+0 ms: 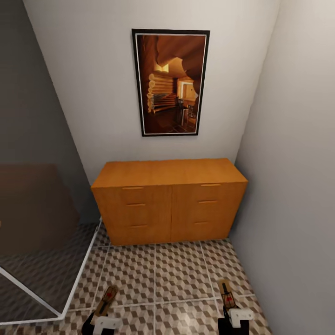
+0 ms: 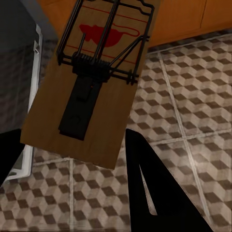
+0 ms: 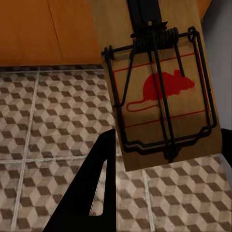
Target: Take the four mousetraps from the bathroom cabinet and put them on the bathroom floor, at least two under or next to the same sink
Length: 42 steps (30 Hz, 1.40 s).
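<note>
The orange-brown cabinet stands against the far wall with all its drawers closed. At the head view's lower edge, my left gripper is shut on a mousetrap held above the cube-patterned bathroom floor. My right gripper is shut on a second mousetrap. In the left wrist view the tan board of the mousetrap, with black wire and a red mouse print, sticks out between the black fingers. The right wrist view shows the other mousetrap the same way beside one of its fingers. The bathroom sink is out of view.
A glass shower panel with a white frame stands at the left, reaching close to my left arm. A grey wall runs close along the right. A framed picture hangs above the cabinet. Open tiles lie between me and the cabinet.
</note>
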Available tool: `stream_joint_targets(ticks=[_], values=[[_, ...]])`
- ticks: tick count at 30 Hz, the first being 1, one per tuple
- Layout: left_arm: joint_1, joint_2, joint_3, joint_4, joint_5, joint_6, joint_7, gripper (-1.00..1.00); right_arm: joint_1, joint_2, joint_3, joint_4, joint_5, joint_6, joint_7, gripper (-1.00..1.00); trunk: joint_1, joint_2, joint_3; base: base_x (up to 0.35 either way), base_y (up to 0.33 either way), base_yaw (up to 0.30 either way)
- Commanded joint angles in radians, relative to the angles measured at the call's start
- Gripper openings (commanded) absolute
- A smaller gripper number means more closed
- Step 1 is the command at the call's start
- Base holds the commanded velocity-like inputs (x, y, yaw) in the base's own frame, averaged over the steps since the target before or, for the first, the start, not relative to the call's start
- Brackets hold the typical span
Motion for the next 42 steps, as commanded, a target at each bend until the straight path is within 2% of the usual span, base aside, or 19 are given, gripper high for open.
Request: stream_joint_targets(ticks=[1, 42], values=[[-0.001, 0.0, -0.008, -0.001, -0.005, 0.001, 0.014, -1.0, 0.0, 0.0, 0.009, 0.0, -0.001, -0.001, -0.009, -1.0, 0.0, -0.002, -0.002, 0.0, 0.0, 0.287], [-0.001, 0.0, -0.008, -0.001, -0.005, 0.001, 0.014, -1.0, 0.0, 0.0, 0.009, 0.0, -0.001, -0.001, -0.009, -1.0, 0.0, -0.002, -0.002, -0.02, 0.016, 0.287]])
